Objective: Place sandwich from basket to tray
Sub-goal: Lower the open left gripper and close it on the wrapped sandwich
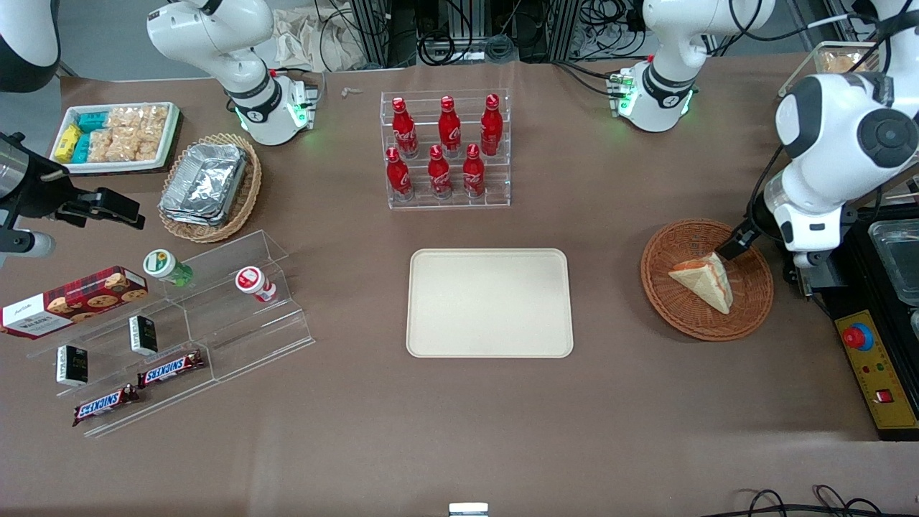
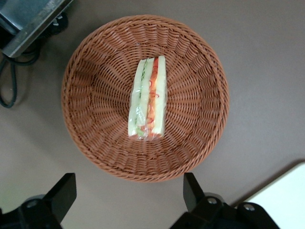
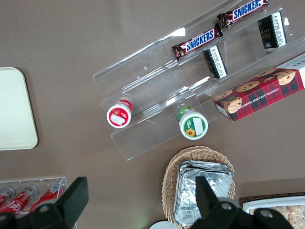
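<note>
Front view hides most of the gripper (image 1: 734, 245) under the arm's white body, above the basket (image 1: 707, 278) rim. Its jaws stand wide apart, holding nothing. Wrapped sandwich (image 2: 147, 98) lies in the basket, apart from the tray (image 1: 490, 302) on the counter (image 1: 459, 416).

Bright, even overhead light falls on the brown desk (image 1: 610, 402), and shadows are short and soft. Glare shows on the foil containers (image 1: 204, 181) and the clear acrylic shelf (image 1: 237, 301). The gripper (image 2: 128, 198) hovers over the basket (image 2: 200, 119); its dark fingers (image 2: 64, 188) are slightly soft, the sandwich (image 2: 147, 98) is sharp
</note>
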Robot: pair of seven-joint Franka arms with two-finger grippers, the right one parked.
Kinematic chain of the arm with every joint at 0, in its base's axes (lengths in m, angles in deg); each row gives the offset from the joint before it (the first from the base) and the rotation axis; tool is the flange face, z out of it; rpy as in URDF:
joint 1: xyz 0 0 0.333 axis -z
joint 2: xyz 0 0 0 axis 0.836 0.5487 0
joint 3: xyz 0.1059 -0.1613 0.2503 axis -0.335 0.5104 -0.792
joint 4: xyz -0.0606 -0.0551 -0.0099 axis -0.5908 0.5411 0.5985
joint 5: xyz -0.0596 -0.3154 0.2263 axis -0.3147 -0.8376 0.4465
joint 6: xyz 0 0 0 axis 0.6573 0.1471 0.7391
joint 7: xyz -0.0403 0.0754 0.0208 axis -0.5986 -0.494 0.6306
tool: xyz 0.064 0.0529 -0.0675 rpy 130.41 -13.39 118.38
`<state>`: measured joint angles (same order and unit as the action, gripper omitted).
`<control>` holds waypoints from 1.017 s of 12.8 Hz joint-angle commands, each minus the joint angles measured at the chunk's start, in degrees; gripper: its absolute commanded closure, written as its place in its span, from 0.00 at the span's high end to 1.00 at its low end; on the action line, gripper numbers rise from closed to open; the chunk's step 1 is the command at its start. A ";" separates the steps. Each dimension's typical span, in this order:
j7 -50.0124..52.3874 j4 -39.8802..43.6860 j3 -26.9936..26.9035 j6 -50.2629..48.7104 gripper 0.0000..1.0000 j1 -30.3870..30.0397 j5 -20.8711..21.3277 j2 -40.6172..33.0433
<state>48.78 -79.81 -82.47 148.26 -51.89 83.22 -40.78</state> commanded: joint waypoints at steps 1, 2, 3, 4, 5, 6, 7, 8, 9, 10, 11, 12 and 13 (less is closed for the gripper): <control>3.21 -1.19 -0.30 4.52 1.00 0.18 -0.29 2.80; 3.21 -1.80 -0.47 6.19 1.00 -0.08 -0.55 3.68; 3.21 -2.16 -0.82 7.94 1.00 -0.17 -0.73 4.82; 3.21 -2.16 -1.35 8.92 1.00 -0.17 -0.73 5.96; 3.38 -2.16 -1.35 9.71 1.00 -0.26 -1.08 6.75; 3.47 -2.25 -1.44 10.33 1.00 -0.35 -2.12 7.28; 3.56 -2.42 -1.44 10.77 1.00 -0.52 -2.66 7.98; 3.56 -3.03 -1.44 11.73 1.00 -0.61 -2.66 8.43; 3.56 -3.65 -1.44 12.87 1.00 -0.61 -2.75 8.87; 3.56 -4.00 -1.96 13.67 1.00 -0.61 -2.75 9.74; 3.56 -4.01 -2.14 14.72 1.00 -0.61 -3.97 10.71; 3.47 -3.92 -2.23 16.03 1.00 -0.61 -6.24 11.50; 3.47 -4.01 -2.23 17.00 1.00 -0.61 -6.70 12.55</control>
<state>50.41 -82.72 -84.56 161.10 -52.63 78.08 -29.62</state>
